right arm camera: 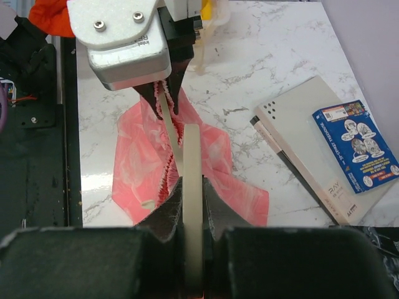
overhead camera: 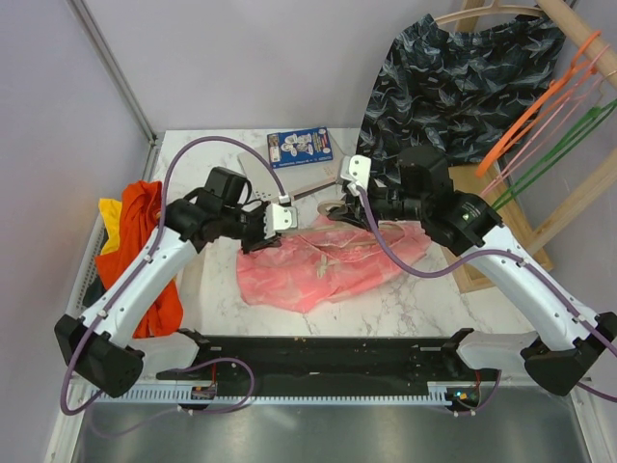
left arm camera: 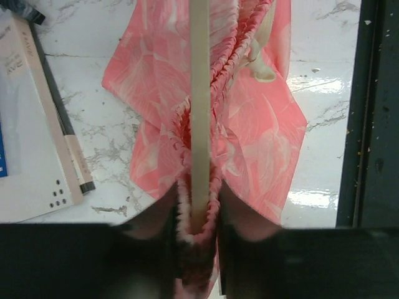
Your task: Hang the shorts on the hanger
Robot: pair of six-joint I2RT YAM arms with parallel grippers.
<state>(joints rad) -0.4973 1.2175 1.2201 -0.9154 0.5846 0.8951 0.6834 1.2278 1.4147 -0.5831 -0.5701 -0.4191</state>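
Observation:
The salmon-pink shorts lie crumpled on the marble table between my two grippers. The pale beige hanger runs edge-on from one gripper to the other, one end tucked inside the gathered waistband. My left gripper is shut on the waistband of the shorts, with the hanger end wrapped inside the fabric. My right gripper is shut on the hanger's middle, by the hook, above the shorts. In the top view the left gripper and right gripper face each other; most of the hanger is hidden there.
An orange-red garment is heaped at the left table edge. A blue card pack and a pale booklet lie at the back. Dark navy shorts, an orange hanger and a green hanger hang on the wooden rack at the right.

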